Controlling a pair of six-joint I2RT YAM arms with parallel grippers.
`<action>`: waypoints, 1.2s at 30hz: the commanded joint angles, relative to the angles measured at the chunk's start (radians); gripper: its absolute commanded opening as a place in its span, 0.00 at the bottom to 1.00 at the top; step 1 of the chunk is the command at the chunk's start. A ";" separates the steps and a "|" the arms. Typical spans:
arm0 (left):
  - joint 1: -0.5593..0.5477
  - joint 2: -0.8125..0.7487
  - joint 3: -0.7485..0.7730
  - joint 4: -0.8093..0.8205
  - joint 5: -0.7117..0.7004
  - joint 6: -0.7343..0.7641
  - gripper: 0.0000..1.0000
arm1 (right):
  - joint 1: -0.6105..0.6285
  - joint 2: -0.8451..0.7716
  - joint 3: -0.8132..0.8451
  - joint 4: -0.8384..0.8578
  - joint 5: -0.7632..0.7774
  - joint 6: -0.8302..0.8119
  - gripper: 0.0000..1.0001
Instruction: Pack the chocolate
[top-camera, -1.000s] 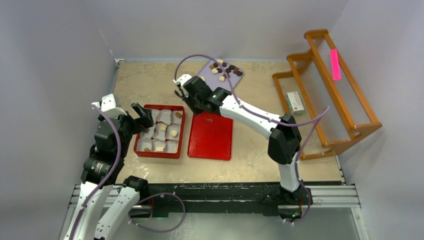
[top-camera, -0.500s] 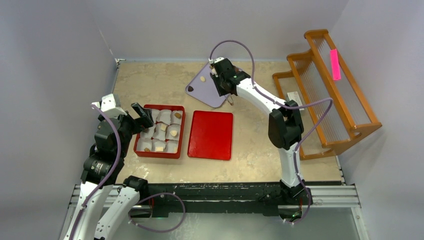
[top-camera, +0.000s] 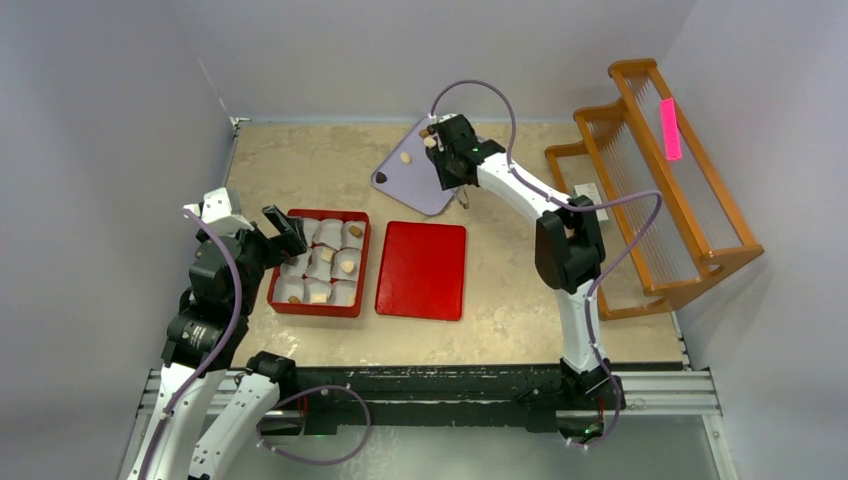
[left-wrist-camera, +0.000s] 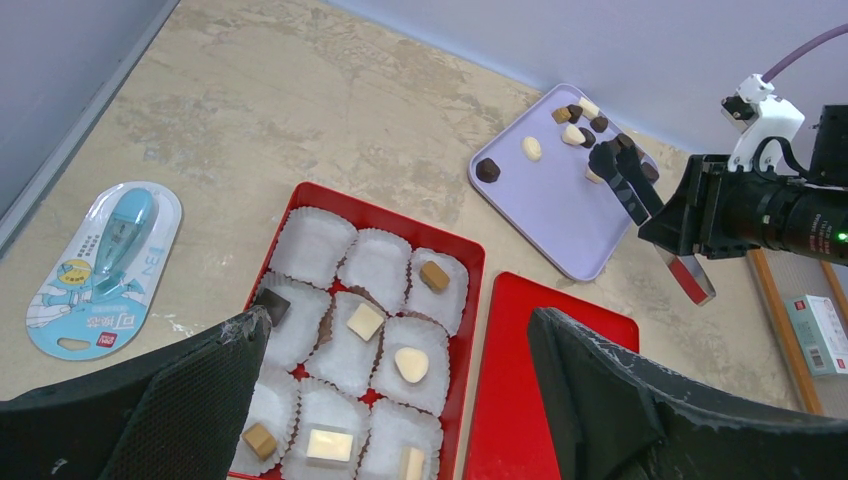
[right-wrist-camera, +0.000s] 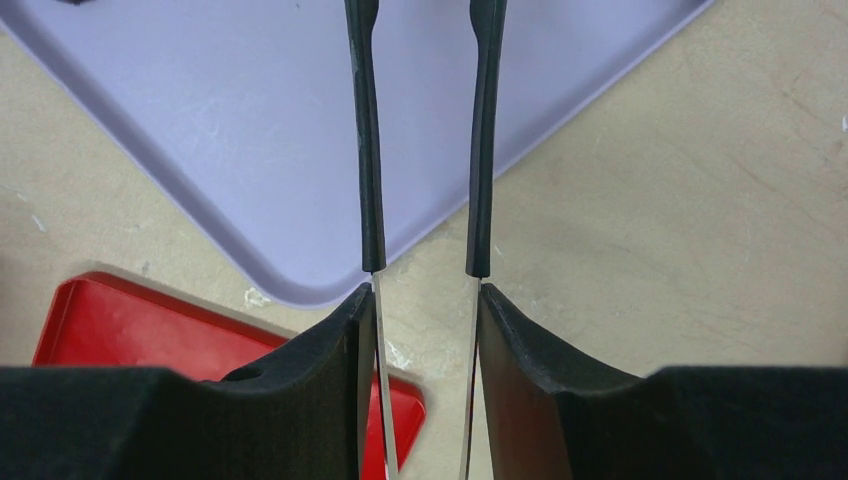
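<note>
Chocolate pieces (left-wrist-camera: 575, 125), cream and dark brown, lie clustered at the far corner of a lavender tray (top-camera: 420, 185); two more (top-camera: 405, 157) sit apart on it. My right gripper (top-camera: 447, 152) (right-wrist-camera: 424, 300) is shut on black-tipped metal tongs (right-wrist-camera: 372, 150), whose arms stand slightly apart. The tong tips (left-wrist-camera: 612, 160) hang over the cluster; whether they hold a piece does not show. A red box (top-camera: 320, 262) of white paper cups holds several chocolates (left-wrist-camera: 411, 363). My left gripper (top-camera: 285, 232) (left-wrist-camera: 398, 330) is open above that box.
A flat red lid (top-camera: 421, 270) lies right of the box. A wooden rack (top-camera: 660, 180) with a small white carton (top-camera: 591, 204) stands at the right. A blue correction-tape pack (left-wrist-camera: 100, 265) lies by the left wall.
My right arm swung from beside the red box back to the lavender tray, and the tongs have spread a little. The left arm has not moved.
</note>
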 joint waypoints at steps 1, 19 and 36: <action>0.007 0.000 -0.004 0.032 -0.001 0.001 0.99 | -0.011 0.030 0.062 0.020 0.005 0.025 0.42; 0.007 -0.004 -0.003 0.031 -0.004 0.001 0.99 | -0.030 0.127 0.146 -0.045 0.023 0.064 0.43; 0.007 -0.008 -0.003 0.031 -0.005 0.002 0.99 | -0.042 0.178 0.210 -0.110 0.035 0.065 0.41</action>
